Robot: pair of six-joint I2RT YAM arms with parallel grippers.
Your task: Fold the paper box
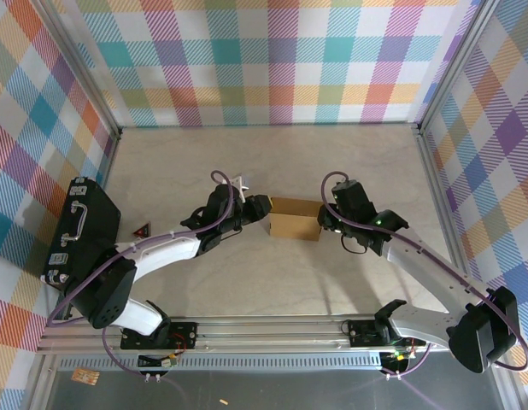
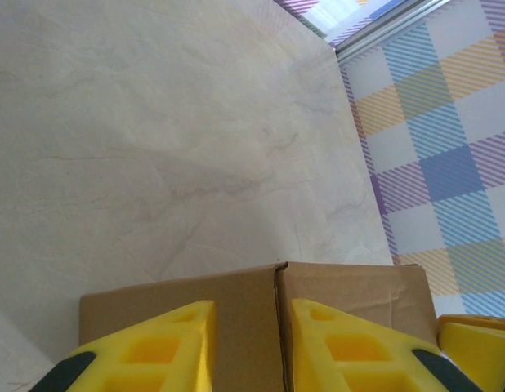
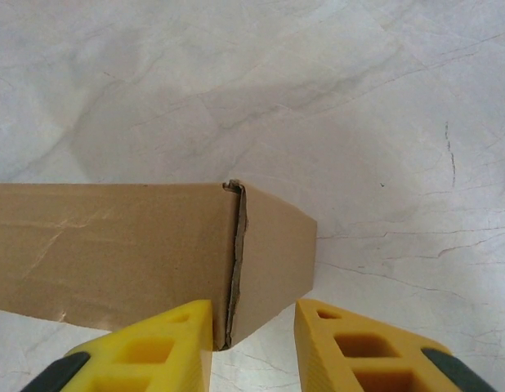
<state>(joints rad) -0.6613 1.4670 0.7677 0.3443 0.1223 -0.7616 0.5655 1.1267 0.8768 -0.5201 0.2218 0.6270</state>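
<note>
both arms reach inward, left claw (image 1: 261, 210) and right claw (image 1: 325, 220) facing each other (jaws narrowly parted).

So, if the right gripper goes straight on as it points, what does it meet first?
Most likely the paper box: its near corner lies just ahead of the right gripper, though depth is unclear.

Bottom edge crops the paper box (image 2: 342, 286); small red item (image 1: 142, 230), perhaps triangular.

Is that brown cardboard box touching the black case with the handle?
Apart. The overhead view shows the cardboard box in the middle and the black case by the left wall, with a wide stretch of bare table between them.
</note>
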